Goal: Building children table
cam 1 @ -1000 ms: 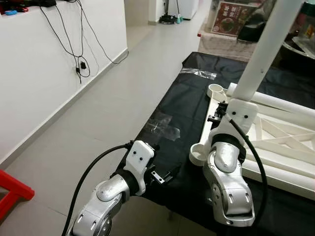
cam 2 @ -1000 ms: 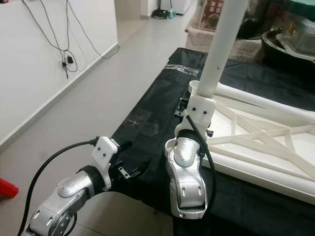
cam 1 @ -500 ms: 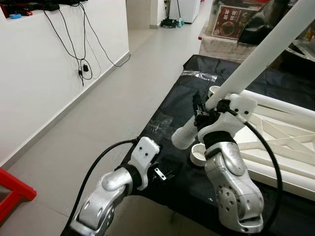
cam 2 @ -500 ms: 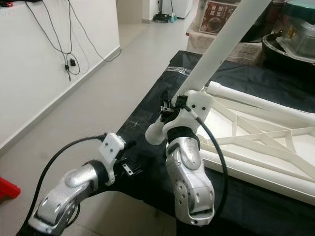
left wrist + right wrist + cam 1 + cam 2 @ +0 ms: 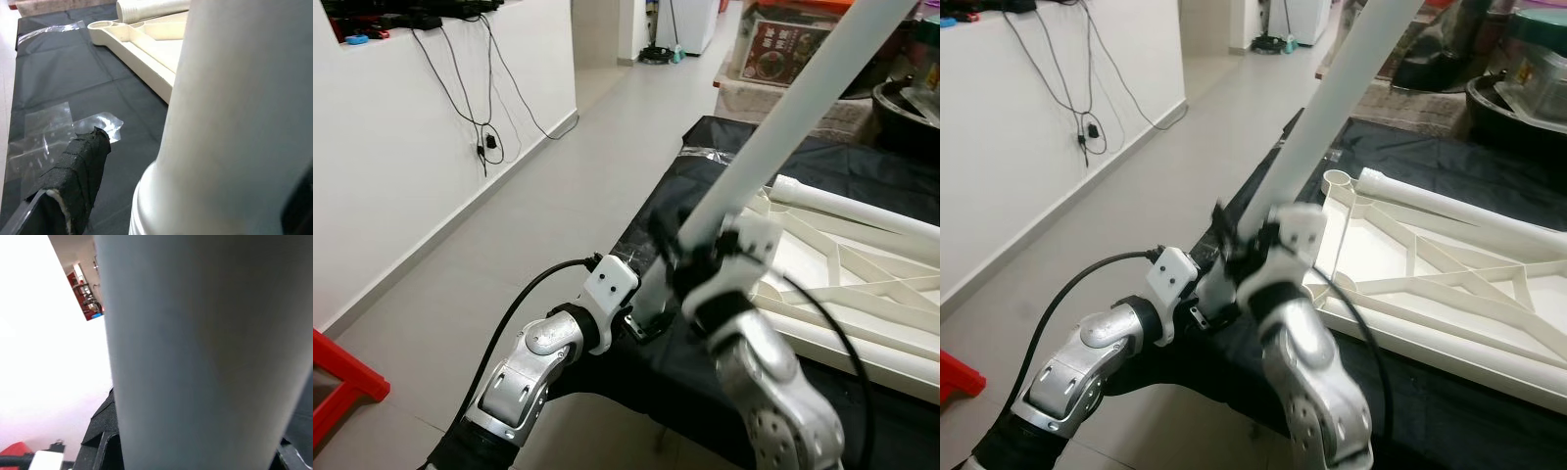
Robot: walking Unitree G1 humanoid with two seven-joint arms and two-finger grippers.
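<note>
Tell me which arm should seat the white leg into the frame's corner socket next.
Right, probably. The right gripper is clamped on the white leg, carrying it tilted above the black sheet. The left gripper sits by the leg's lower end, able to steady it toward the corner socket of the frame.

The white leg [image 5: 773, 127] runs out of the top edge of both eye views, so its upper end cannot be seen, and its lower end shows below the right gripper [image 5: 690, 257], whose arm is smeared by motion blur. The left gripper [image 5: 641, 315] sits to the left of that blurred arm and the leg, and its fingers can be made out there. In the left wrist view one black finger [image 5: 73, 181] is cut off by the picture's edge. The white frame [image 5: 1449, 284] on the black surface [image 5: 705, 186] runs off the right edge. In the right wrist view the leg blocks nearly everything behind it.
</note>
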